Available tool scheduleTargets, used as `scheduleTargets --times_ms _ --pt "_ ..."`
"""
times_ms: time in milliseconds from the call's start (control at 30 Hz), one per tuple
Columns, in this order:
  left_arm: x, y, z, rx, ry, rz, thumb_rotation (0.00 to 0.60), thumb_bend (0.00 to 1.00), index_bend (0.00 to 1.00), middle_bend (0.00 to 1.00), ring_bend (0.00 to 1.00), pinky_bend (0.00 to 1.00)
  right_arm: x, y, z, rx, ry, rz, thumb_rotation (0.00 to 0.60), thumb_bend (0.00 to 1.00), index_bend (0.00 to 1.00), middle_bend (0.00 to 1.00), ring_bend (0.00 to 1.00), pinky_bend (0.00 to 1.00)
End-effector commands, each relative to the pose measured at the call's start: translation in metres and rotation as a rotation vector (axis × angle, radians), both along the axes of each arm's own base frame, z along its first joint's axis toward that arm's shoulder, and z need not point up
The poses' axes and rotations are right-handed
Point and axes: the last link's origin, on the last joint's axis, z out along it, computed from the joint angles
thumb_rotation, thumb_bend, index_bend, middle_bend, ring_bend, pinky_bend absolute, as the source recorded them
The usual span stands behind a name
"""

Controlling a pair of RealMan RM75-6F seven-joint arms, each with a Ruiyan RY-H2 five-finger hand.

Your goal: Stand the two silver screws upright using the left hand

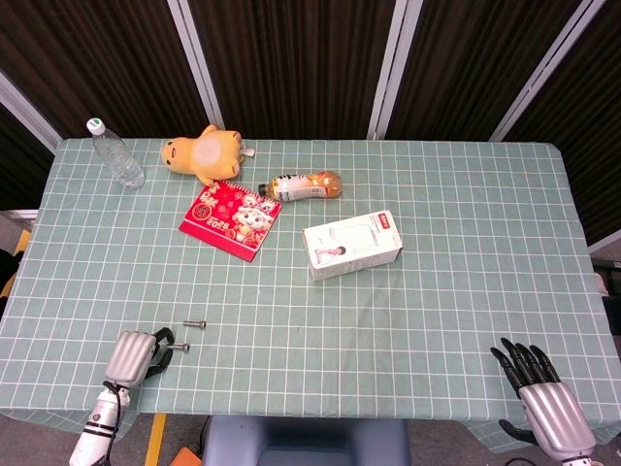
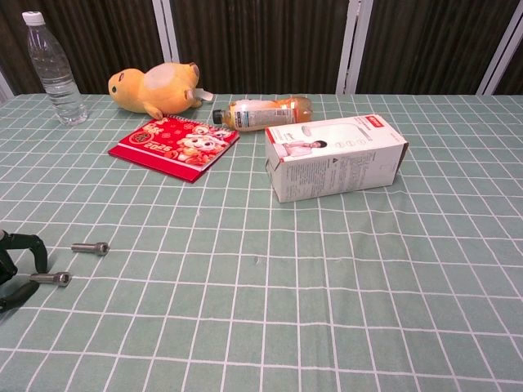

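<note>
Two silver screws lie flat on the green checked cloth near the front left. The far screw (image 1: 195, 323) (image 2: 90, 247) lies apart from my hand. The near screw (image 1: 178, 347) (image 2: 51, 278) has its shaft end right at the fingertips of my left hand (image 1: 137, 353) (image 2: 15, 266). In the chest view one dark finger arches above that screw and another lies below it, both closed on its shaft end. My right hand (image 1: 539, 401) hangs at the front right table edge with its fingers spread and nothing in it.
A white carton (image 1: 352, 245) lies mid-table. Behind the screws are a red booklet (image 1: 230, 218), a lying orange-drink bottle (image 1: 303, 185), a yellow plush toy (image 1: 204, 154) and an upright water bottle (image 1: 115, 153) at the back left corner.
</note>
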Motion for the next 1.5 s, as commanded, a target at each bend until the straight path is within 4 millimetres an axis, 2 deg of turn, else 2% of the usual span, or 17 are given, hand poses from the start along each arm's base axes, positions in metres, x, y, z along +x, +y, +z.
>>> scheduleTargets --times_ms 33,400,833,1133,1333,1500 --pt "0.0 0.001 -0.001 -0.009 0.007 0.006 0.6 0.41 0.55 1.0 1.0 1.0 0.0 0.0 0.001 -0.003 0.0 -0.001 0.6 0.16 0.0 0.0 0.0 0.0" --pt "0.004 0.001 0.007 0.004 -0.01 -0.006 0.6 0.42 0.57 1.0 1.0 1.0 0.0 0.0 0.0 -0.001 0.002 -0.003 0.6 0.16 0.0 0.0 0.0 0.0" --pt "0.019 -0.003 0.025 0.021 -0.055 -0.038 0.6 0.42 0.56 1.0 1.0 1.0 -0.001 0.0 -0.002 0.008 0.005 -0.005 0.6 0.16 0.0 0.0 0.0 0.0" --pt "0.031 -0.006 0.023 -0.012 -0.051 -0.06 0.6 0.42 0.55 1.0 1.0 1.0 -0.001 0.0 -0.002 0.011 0.004 -0.005 0.6 0.16 0.0 0.0 0.0 0.0" --pt "0.035 -0.004 0.021 -0.019 -0.043 -0.063 0.6 0.42 0.52 1.0 1.0 1.0 0.0 0.0 -0.001 0.013 0.0 -0.005 0.6 0.16 0.0 0.0 0.0 0.0" --pt "0.036 -0.004 0.021 -0.016 -0.046 -0.067 0.6 0.41 0.42 1.0 1.0 1.0 0.0 0.0 -0.001 0.014 -0.001 -0.006 0.6 0.16 0.0 0.0 0.0 0.0"
